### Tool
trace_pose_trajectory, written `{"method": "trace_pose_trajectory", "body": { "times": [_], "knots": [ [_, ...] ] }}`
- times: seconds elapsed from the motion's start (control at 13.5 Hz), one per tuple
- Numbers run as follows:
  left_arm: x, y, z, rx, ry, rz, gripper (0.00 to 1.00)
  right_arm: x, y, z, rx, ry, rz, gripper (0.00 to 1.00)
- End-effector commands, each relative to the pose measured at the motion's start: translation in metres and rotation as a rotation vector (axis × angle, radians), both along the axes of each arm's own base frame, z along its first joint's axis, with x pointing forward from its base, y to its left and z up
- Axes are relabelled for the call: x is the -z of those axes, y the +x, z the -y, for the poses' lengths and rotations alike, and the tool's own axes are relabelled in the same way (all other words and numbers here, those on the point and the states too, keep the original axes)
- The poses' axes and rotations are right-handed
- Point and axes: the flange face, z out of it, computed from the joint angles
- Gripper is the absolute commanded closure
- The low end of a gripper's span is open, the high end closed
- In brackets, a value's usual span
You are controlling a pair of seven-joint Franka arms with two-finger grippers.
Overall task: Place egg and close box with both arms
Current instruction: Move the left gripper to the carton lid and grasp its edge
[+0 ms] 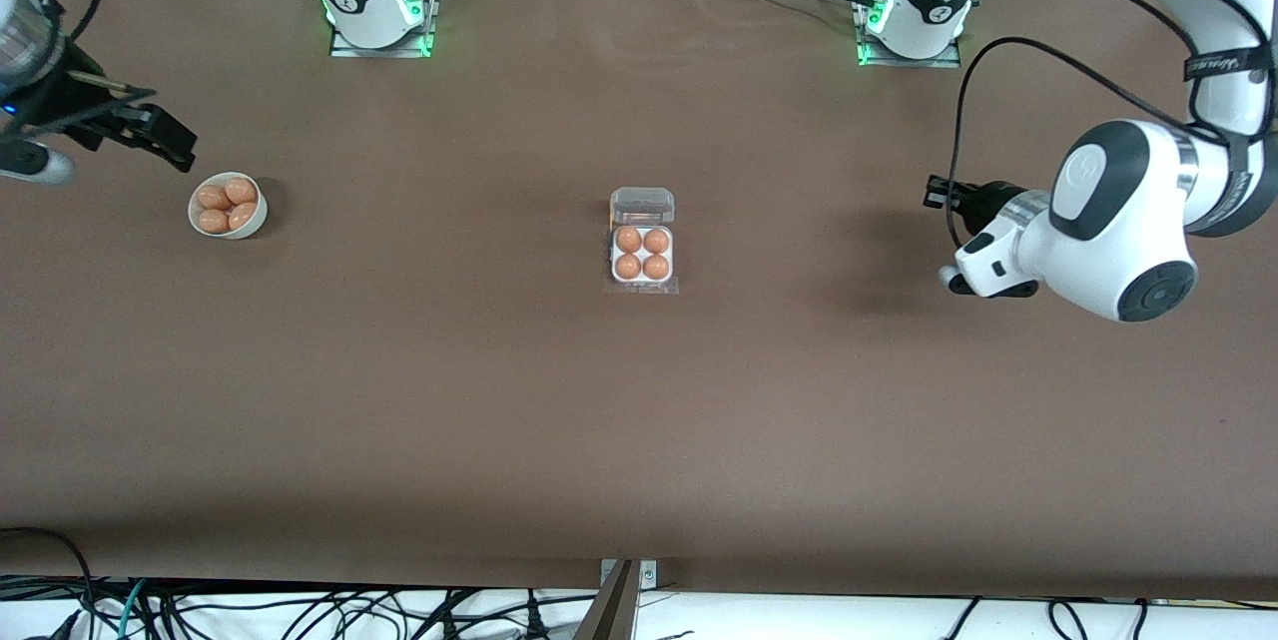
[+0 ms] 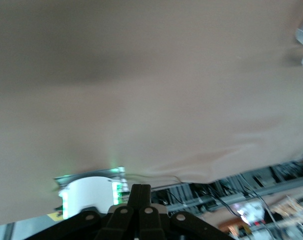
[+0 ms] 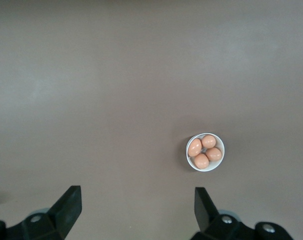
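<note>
Brown cloth covers the long table [image 1: 399, 400], where a small square box [image 1: 642, 255] sits near the centre, its four cells each filled with a tan egg [image 1: 628, 239] and its clear lid [image 1: 642, 206] standing open at the box's 12 o'clock side, toward the robots' bases. At about 9 o'clock from the box in the front view, well apart from it and toward the right arm's end of the table, a round white bowl [image 1: 228, 206] holds four more eggs [image 3: 202, 160]. The right gripper [image 3: 136, 202] hangs in the air just beside the bowl, its jaws spread wide and holding nothing. The left gripper [image 2: 140, 192] hovers over bare cloth at about 3 o'clock from the box, well apart from it, its fingers pressed together and empty.
</note>
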Motion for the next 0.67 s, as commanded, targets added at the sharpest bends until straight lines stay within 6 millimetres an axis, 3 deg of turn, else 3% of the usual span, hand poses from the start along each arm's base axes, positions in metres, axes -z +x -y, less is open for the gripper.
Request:
{"method": "trace_pose_trajectory", "body": {
  "times": [0.0, 0.22, 0.37, 0.45, 0.59],
  "knots": [
    [0.012, -0.004, 0.034, -0.039, -0.064, -0.079, 1.00, 0.000, -0.001, 0.003, -0.003, 0.032, 0.003, 0.00],
    [0.030, -0.011, 0.094, -0.055, -0.139, -0.137, 1.00, 0.001, 0.001, 0.000, -0.001, 0.065, 0.009, 0.00],
    [0.044, -0.010, 0.111, -0.101, -0.212, -0.162, 1.00, 0.004, -0.001, -0.001, -0.007, 0.066, 0.001, 0.00],
    [0.048, -0.013, 0.129, -0.098, -0.235, -0.171, 1.00, 0.005, -0.001, -0.001, -0.025, 0.064, -0.002, 0.00],
    [0.062, -0.018, 0.160, -0.096, -0.250, -0.159, 1.00, 0.008, 0.000, 0.014, -0.116, 0.066, -0.018, 0.00]
  ]
}}
